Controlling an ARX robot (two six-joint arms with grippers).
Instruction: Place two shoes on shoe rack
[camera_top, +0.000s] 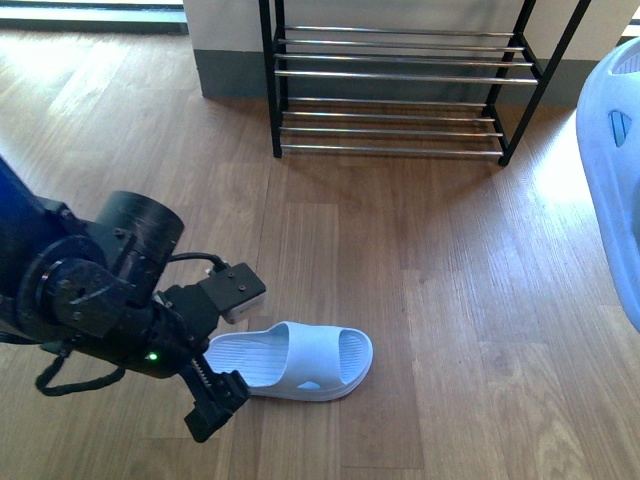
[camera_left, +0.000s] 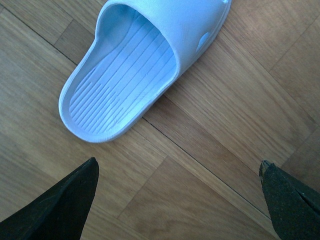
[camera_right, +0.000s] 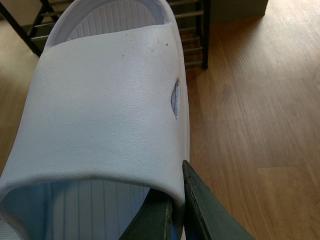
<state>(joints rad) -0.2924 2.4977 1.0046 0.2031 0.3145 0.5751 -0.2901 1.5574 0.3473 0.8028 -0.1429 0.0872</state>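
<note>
One pale blue slide sandal (camera_top: 300, 360) lies on the wood floor, sole down, its toe pointing right. My left gripper (camera_top: 218, 398) hovers by its heel end. In the left wrist view this gripper (camera_left: 178, 167) is open with only bare floor between its fingers, and the sandal's ribbed heel (camera_left: 125, 80) is a short way beyond the tips. My right gripper (camera_right: 177, 192) is shut on the strap edge of a second pale blue slide sandal (camera_right: 105, 100), held off the floor with its toe toward the shoe rack (camera_right: 192, 30). The shoe rack (camera_top: 400, 75) stands against the far wall, and the shelves that show carry nothing.
A large pale blue shape (camera_top: 612, 170) fills the front view's right edge, cut off by the frame; it may be the held sandal close to the camera. A grey-skirted wall (camera_top: 230, 70) runs behind the rack. Wood floor (camera_top: 450, 280) stretches between the lying sandal and the rack.
</note>
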